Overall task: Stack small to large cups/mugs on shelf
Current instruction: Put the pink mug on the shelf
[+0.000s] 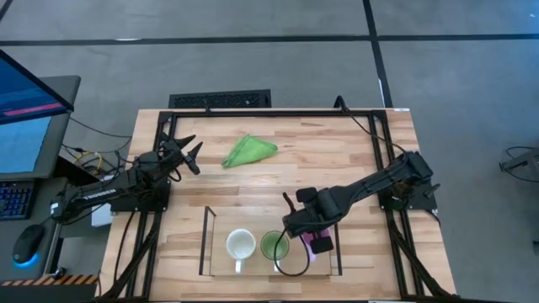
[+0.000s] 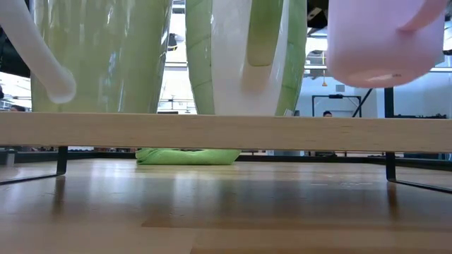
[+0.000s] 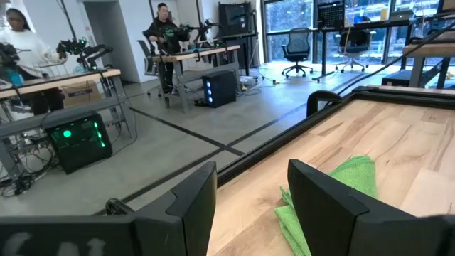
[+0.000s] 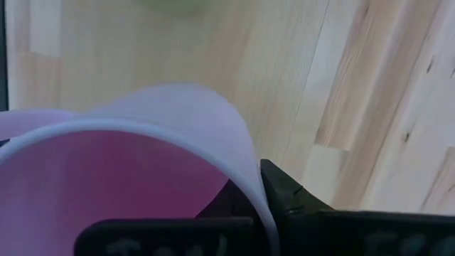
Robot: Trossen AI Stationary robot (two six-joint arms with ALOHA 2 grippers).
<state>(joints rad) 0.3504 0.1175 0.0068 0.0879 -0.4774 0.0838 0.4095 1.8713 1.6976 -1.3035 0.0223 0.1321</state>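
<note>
Three mugs at the shelf (image 1: 210,244), which stands along the bench's (image 1: 354,160) near edge: the white mug (image 1: 240,246) and the green mug (image 1: 274,247) sit side by side on its clear top, each upright with its mouth up, while the light purple mug (image 1: 321,245) is held by the right gripper (image 1: 312,240) over the shelf's right end, just beside the green one. In the low view the purple mug (image 2: 378,42) hangs above the shelf's wooden front edge (image 2: 226,132) with a gap beneath its base, apart from the surface. The right wrist view shows one dark finger (image 4: 288,195) against the mug's thin rim (image 4: 242,156), pinching the wall.

The right arm reaches from the bench's right edge diagonally toward the near edge, elbow raised, forearm crossing open wood. One green cloth (image 1: 249,151) lies crumpled near the far edge, well apart from the shelf; the middle of the bench between them is bare wood. The left gripper (image 1: 187,153) waits near the left edge, its fingers (image 3: 188,203) spread, pointing toward the cloth. People stand at desks in the room beyond.
</note>
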